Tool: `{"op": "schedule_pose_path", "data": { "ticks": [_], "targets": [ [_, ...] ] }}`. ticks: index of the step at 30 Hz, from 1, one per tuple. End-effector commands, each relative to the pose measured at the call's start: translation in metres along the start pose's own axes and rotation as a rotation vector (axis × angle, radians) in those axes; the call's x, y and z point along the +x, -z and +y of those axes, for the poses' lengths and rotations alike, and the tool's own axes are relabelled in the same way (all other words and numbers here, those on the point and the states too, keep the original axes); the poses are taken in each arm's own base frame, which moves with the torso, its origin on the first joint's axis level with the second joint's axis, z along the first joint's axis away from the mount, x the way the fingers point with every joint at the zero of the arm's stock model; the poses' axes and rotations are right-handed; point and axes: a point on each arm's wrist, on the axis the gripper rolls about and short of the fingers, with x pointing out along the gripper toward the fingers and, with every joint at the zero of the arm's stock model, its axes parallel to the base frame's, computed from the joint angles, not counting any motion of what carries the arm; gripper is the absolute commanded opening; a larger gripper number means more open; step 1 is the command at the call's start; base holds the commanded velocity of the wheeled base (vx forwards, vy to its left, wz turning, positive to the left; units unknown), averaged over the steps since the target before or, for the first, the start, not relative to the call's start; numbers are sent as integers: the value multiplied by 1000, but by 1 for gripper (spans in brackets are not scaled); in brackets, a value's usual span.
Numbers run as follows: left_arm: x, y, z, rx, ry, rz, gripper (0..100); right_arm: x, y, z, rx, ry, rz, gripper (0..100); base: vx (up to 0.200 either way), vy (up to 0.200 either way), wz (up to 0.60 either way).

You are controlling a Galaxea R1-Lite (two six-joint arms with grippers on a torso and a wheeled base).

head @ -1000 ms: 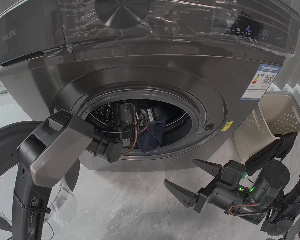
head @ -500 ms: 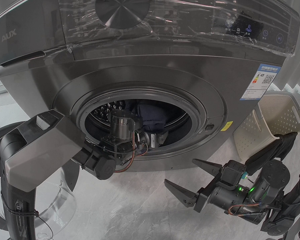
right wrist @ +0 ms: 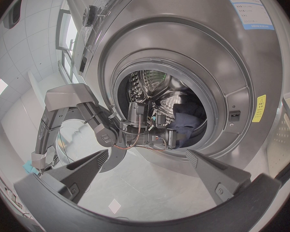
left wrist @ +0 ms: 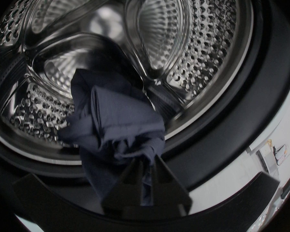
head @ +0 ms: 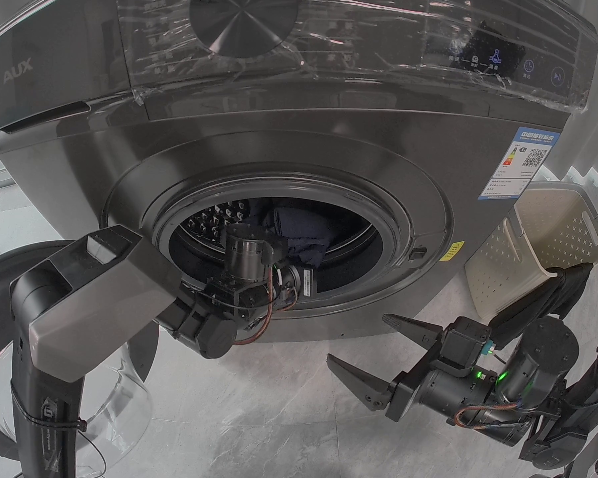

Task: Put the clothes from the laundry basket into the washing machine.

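Your left gripper (left wrist: 148,160) has closed on the dark garment (left wrist: 119,120) since the earlier frame and clamps it at the mouth of the drum (left wrist: 190,42), cloth bunched ahead toward the drum's back, while your right gripper (head: 357,340) waits wide open, well apart.

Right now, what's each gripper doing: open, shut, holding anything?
Left gripper: jaws shut on the dark garment, at the washing machine opening.
Right gripper: jaws open, holding nothing.
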Motion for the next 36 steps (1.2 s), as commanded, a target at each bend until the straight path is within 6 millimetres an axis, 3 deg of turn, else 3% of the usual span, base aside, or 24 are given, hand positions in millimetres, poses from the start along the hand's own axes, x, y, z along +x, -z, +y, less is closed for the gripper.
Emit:
{"op": "schedule_pose_path", "data": {
  "ticks": [1, 5, 7, 13, 20, 21, 28, 32, 36],
  "targets": [
    [23, -28, 21, -25, -66, -148, 0, 0, -1, 0, 1, -1, -4, 100, 0, 0, 0],
    [37, -55, 35, -57, -122, -295, 0, 1, -1, 0, 1, -3, -7, 100, 0, 0, 0],
    [41, -59, 37, -71, -126, -340, 0, 1, -1, 0, 1, -3, -7, 100, 0, 0, 0],
    [61, -50, 43, -84, -147, -427, 0, 1, -1, 0, 1, -3, -5, 100, 0, 0, 0],
    [64, -46, 42, -85, -170, -429, 0, 1, -2, 0, 1, -2, -9, 100, 0, 0, 0],
    [64, -45, 41, -85, -172, -415, 100, 1, -1, -1, 1, -1, -6, 100, 0, 0, 0],
    [49, -43, 27, -87, -186, -375, 100, 1, -1, -1, 1, 0, -4, 100, 0, 0, 0],
    [23, -39, 1, -57, -150, -310, 100, -1, 2, -1, -1, 0, 10, 100, 0, 0, 0],
    [-19, -25, -18, 28, -99, -260, 100, -4, 4, -1, 1, -3, 22, 100, 0, 0, 0]
  ]
}}
